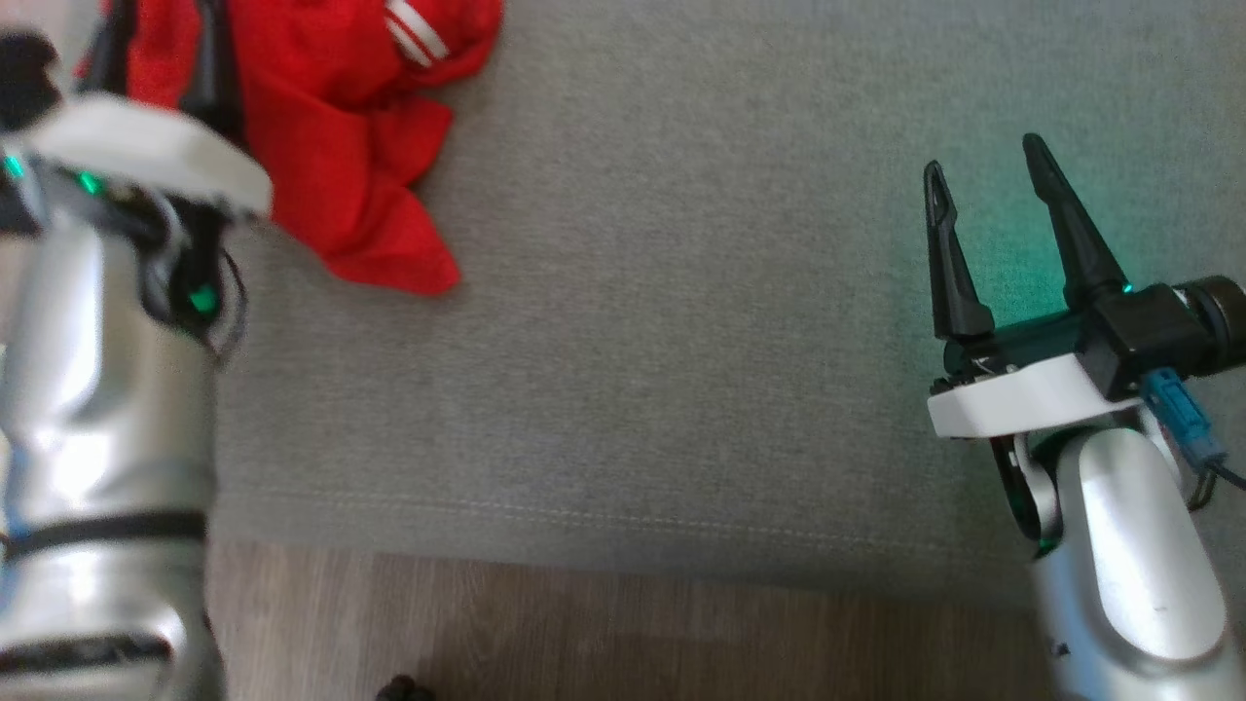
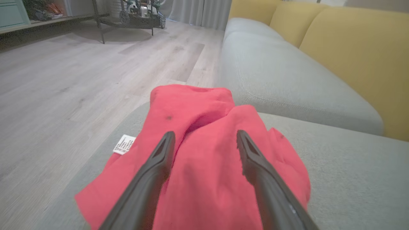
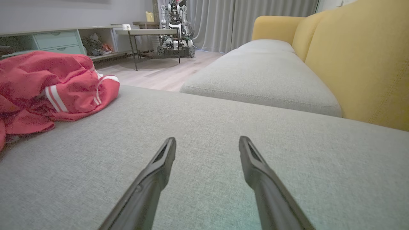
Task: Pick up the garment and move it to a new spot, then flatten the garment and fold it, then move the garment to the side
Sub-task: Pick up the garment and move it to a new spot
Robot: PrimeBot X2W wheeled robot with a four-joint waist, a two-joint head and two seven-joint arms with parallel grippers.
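My left gripper (image 2: 205,134) gapes empty over the garment (image 2: 195,105), bunched at the cushion (image 1: 681,341) edge; right gripper (image 1: 983,154) wide too (idle, empty); pinching one layer could drag it onto the floor (image 2: 64,80)

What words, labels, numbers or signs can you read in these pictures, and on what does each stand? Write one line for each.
White tag at the edge of the red garment: rows of dark print, too small and blurred to read.
White stripes on the garment: a pattern, not lettering.
Elsewhere: no word, brand, number or sign that can be read.
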